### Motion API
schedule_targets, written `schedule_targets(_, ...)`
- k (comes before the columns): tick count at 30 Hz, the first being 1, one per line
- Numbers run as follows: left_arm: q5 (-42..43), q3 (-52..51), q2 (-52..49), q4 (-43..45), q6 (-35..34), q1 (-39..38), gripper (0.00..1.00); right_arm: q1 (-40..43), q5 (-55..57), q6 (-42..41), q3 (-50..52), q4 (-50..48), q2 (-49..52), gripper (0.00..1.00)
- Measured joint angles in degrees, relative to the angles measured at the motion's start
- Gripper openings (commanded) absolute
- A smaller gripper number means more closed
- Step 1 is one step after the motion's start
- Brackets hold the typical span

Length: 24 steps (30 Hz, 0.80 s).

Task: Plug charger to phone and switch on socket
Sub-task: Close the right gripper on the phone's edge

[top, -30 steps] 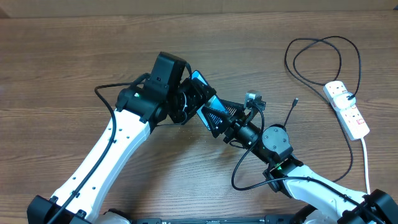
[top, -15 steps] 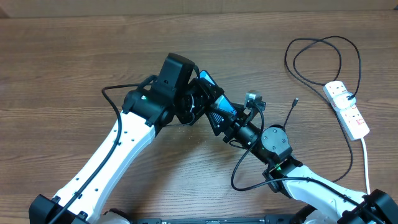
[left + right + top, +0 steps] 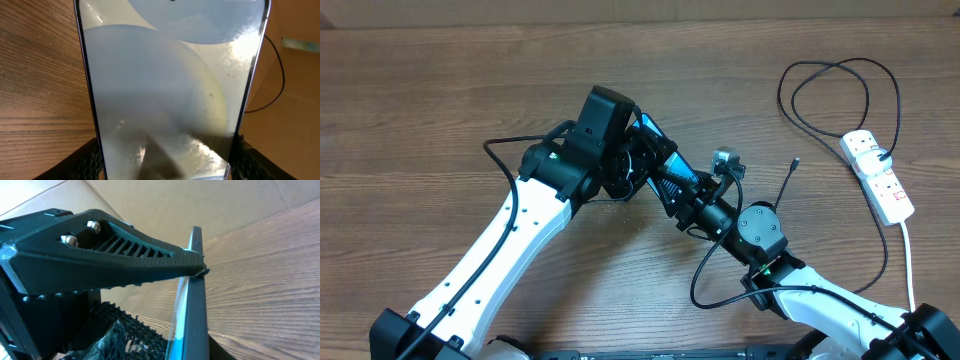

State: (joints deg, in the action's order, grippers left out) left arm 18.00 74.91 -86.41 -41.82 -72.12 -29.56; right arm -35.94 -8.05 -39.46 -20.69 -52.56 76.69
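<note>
My left gripper (image 3: 638, 160) holds the phone (image 3: 647, 127) off the table, shut across its width; in the left wrist view the pale screen (image 3: 165, 75) fills the frame between the dark fingers (image 3: 87, 161). The right gripper (image 3: 670, 190) reaches the phone's lower end from the right. In the right wrist view the phone (image 3: 194, 305) is edge-on between my right jaws, the mesh pad (image 3: 130, 330) close to its screen side, and no firm grip shows. The charger (image 3: 830, 68) loops at the back right, its plug end (image 3: 794, 160) lying free. The socket (image 3: 878, 175) lies at the right edge.
The socket's white cord (image 3: 908, 260) runs toward the front right corner. A black cable from the right arm (image 3: 705, 285) loops on the wood near the front. The left arm's finger (image 3: 100, 255) crosses the top of the right wrist view.
The left arm carried the phone slightly right and back, then held still. The right jaws have narrowed around the phone's lower end.
</note>
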Motion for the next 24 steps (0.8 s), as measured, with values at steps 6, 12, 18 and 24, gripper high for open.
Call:
schedule_targets(6,0.0,0.0,-0.63,0.22,-0.39,-0.04,0.5,-0.22,1.51,-0.17,-0.02,0.74,0.31,0.27)
schedule_targets(12,-0.02,0.0,-1.05,0.31,-0.42,-0.09,0.51,-0.22,2.16,-0.44,0.0,1.18,0.63,0.23)
schedule_targets(18,-0.04,0.0,-1.05,0.33,-0.42,-0.09,0.55,-0.2,2.91,-0.83,0.0,1.53,0.74,0.13)
schedule_targets(24,0.0,0.0,-1.05,0.48,-0.39,-0.09,0.69,-0.2,3.72,-1.62,0.0,1.81,0.76,0.1)
